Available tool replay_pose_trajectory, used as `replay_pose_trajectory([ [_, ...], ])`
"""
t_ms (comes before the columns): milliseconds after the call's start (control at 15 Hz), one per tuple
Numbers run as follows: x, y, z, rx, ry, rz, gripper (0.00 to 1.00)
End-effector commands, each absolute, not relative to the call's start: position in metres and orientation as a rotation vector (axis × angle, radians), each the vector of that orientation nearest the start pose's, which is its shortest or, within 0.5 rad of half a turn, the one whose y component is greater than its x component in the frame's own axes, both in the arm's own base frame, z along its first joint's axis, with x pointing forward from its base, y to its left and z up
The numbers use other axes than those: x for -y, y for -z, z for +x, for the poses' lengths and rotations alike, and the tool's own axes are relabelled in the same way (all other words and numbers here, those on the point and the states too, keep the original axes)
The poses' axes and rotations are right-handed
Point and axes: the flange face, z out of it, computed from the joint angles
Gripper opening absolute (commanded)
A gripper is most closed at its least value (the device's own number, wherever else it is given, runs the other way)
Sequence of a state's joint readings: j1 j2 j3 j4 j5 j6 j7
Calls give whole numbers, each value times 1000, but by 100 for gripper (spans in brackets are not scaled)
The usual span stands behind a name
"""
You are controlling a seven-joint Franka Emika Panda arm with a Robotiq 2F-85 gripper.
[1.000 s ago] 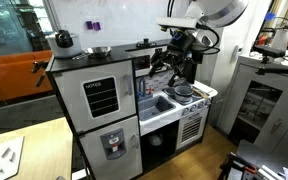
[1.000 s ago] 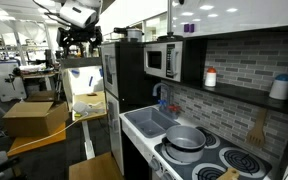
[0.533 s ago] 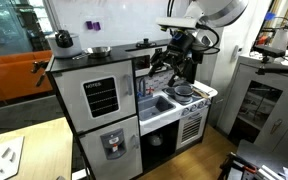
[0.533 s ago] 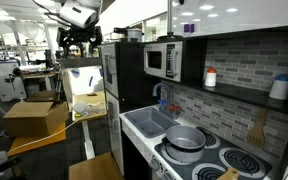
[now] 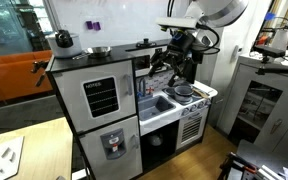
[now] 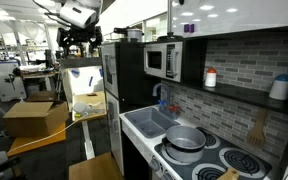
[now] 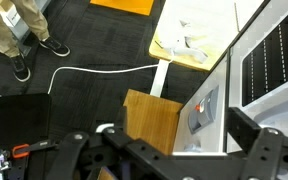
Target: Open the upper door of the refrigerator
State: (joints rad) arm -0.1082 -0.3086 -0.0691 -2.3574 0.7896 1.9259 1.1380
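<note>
The upper door (image 5: pixel 101 98) is seen shut in an exterior view; both there and in the wrist view is the gripper (image 7: pixel 156 135) shown spread wide.

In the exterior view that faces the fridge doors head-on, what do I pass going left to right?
orange sofa → silver pot → upper door → toy sink → grey pot → grey cabinet

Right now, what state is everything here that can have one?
upper door: shut
lower door: shut
microwave door: shut
end effector: open, holding nothing, not on the upper door
</note>
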Motion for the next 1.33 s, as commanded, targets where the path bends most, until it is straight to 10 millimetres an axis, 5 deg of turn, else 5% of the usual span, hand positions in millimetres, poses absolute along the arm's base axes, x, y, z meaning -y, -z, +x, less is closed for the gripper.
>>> replay_pose_trajectory([
  [0,31,-458,447,-1818,-585,-1685,100],
  [533,35,-455,444,-1805,-576,-1681,100],
  [933,60,-409,425,-1768,-616,-1523,100],
  [1267,56,-389,438,-1726,-598,-1367,100],
])
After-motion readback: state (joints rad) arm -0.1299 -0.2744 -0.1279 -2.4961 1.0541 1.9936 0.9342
